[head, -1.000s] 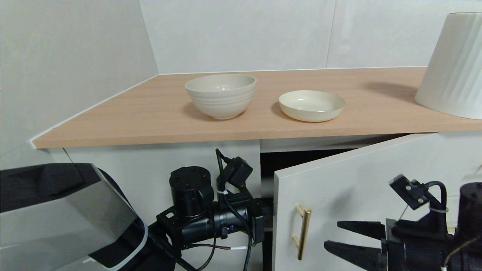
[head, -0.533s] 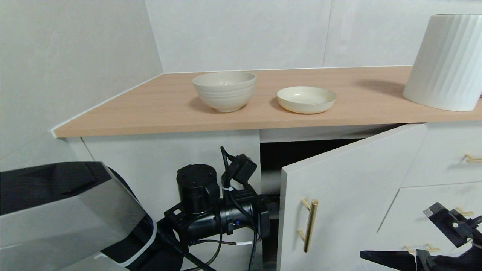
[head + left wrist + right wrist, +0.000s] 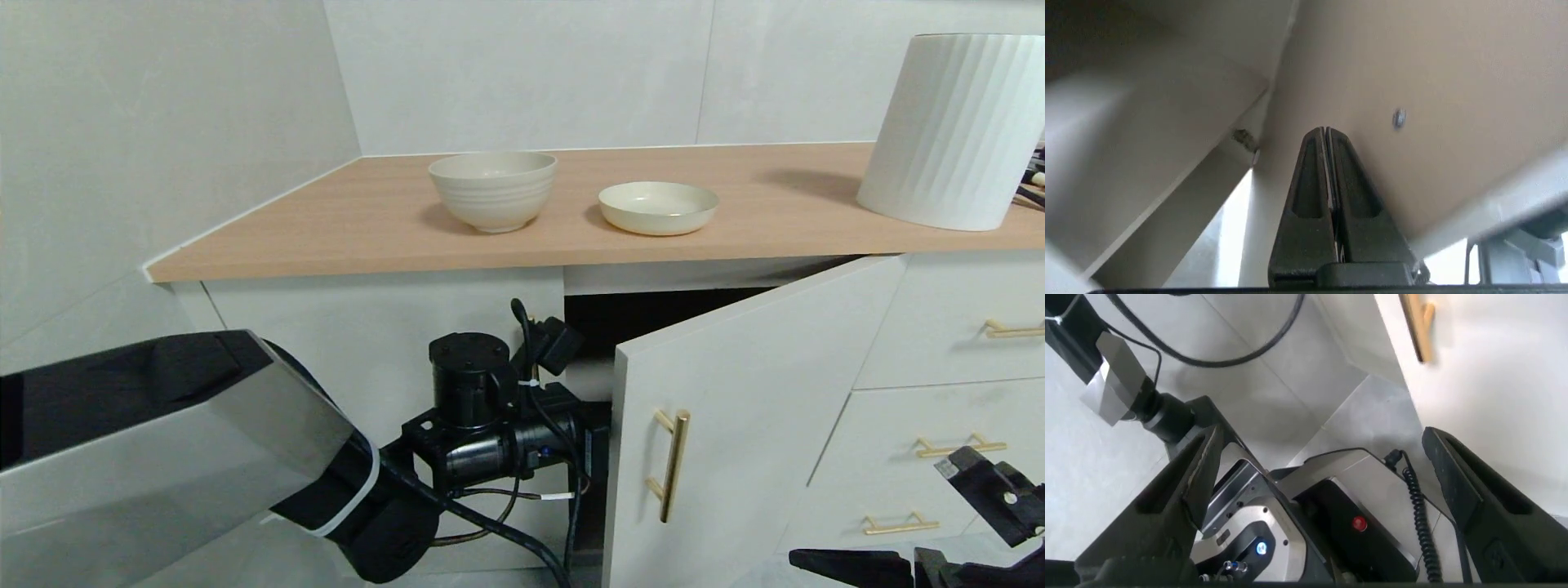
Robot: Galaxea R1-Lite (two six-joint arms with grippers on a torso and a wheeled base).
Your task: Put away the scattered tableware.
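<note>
Judging by how things lie, only the opening is done: the cupboard door (image 3: 735,392) stands ajar just beside the left claw (image 3: 1325,135), while the bowl (image 3: 492,189) and shallow dish (image 3: 658,207) sit above and beyond it on the counter (image 3: 326,237), not yet stowed. That left claw is pinched together, empty, close behind the door; the right claw (image 3: 1321,433), low outside the door, gapes wide, holding nothing.

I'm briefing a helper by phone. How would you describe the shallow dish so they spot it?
Find the long wooden countertop above the white cabinets. Two cream vessels stand there, apart. The shallow cream dish is the right one: low, wide and smooth, unlike the deep ribbed cream bowl.
</note>
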